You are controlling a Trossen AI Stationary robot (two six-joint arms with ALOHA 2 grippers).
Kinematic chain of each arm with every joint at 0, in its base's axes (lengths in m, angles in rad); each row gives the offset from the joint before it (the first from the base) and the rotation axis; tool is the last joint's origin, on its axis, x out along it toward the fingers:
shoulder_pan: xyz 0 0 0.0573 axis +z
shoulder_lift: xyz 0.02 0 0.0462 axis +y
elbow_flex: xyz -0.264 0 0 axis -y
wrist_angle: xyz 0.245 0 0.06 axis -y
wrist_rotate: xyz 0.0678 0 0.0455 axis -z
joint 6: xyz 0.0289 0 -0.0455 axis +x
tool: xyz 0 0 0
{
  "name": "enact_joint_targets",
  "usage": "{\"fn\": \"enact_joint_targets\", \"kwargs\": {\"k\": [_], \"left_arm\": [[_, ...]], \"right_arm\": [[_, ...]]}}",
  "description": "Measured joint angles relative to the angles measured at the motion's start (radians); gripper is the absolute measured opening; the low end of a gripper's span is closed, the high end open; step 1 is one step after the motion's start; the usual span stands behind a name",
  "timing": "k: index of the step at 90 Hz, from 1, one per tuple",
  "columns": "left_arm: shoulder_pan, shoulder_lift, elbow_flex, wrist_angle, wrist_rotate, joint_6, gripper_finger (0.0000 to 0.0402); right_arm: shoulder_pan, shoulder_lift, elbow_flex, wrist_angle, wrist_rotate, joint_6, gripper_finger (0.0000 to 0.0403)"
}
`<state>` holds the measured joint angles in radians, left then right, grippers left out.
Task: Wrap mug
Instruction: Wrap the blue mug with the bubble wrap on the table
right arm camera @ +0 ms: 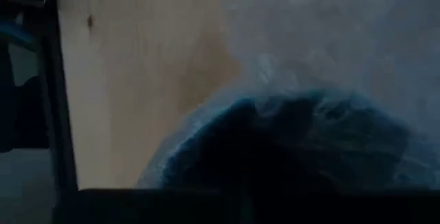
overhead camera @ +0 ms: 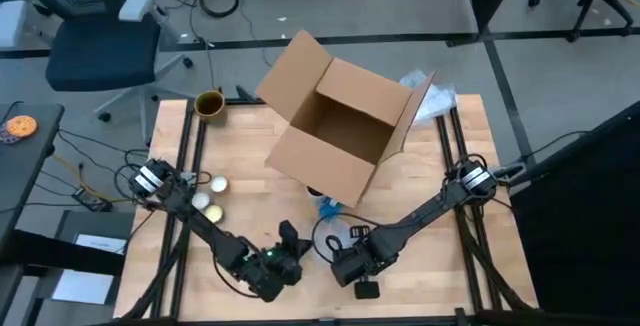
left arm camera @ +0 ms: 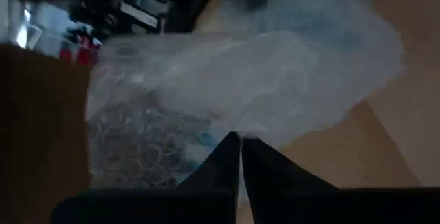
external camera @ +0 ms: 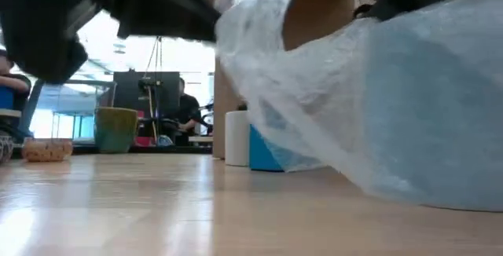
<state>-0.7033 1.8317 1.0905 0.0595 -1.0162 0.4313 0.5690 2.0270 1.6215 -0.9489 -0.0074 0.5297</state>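
Observation:
A sheet of clear bubble wrap (external camera: 377,107) is held up over the table's near middle, between my two grippers. My left gripper (overhead camera: 290,239) is shut on one edge of it. My right gripper (overhead camera: 345,259) is at the sheet's other side, its fingers buried under the wrap (right arm camera: 309,135). A blue mug (external camera: 266,148) stands on the table just behind the sheet, in front of the cardboard box (overhead camera: 345,126), with a white cylinder (external camera: 236,138) beside it. My left gripper pinches an edge of the bubble wrap (left arm camera: 240,133) between its two shut fingers. From there the sheet spreads away loosely, lifted off the table. My right gripper holds the wrap's other side, raised. The wrap itself covers the fingers, so the place of contact stays hidden.
The open cardboard box fills the table's far middle, flaps up. An olive mug (overhead camera: 208,103) stands at the far left corner, and three small pale round things sit by the left arm's base. More bubble wrap (overhead camera: 435,101) lies behind the box at the right.

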Motion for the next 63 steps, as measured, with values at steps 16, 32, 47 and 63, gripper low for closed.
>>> {"fn": "enact_joint_targets", "kwargs": {"k": [16, 32, 47, 63], "left_arm": [[0.001, 0.0, 0.04, 0.059, 0.002, 0.061, 0.0], [0.006, 0.0, 0.039, 0.178, 0.067, 0.066, 0.0], [0.009, 0.008, 0.039, 0.251, 0.111, 0.066, 0.0], [0.039, 0.058, 0.039, 0.472, 0.201, 0.098, 0.0]], "right_arm": [[0.019, -0.021, 0.0, -0.009, -0.001, 0.042, 0.0], [0.027, -0.038, 0.0, -0.012, 0.003, 0.086, 0.0], [0.033, -0.067, 0.0, -0.018, 0.011, 0.098, 0.0], [0.047, -0.124, 0.0, -0.019, 0.066, 0.125, 0.0]]}}
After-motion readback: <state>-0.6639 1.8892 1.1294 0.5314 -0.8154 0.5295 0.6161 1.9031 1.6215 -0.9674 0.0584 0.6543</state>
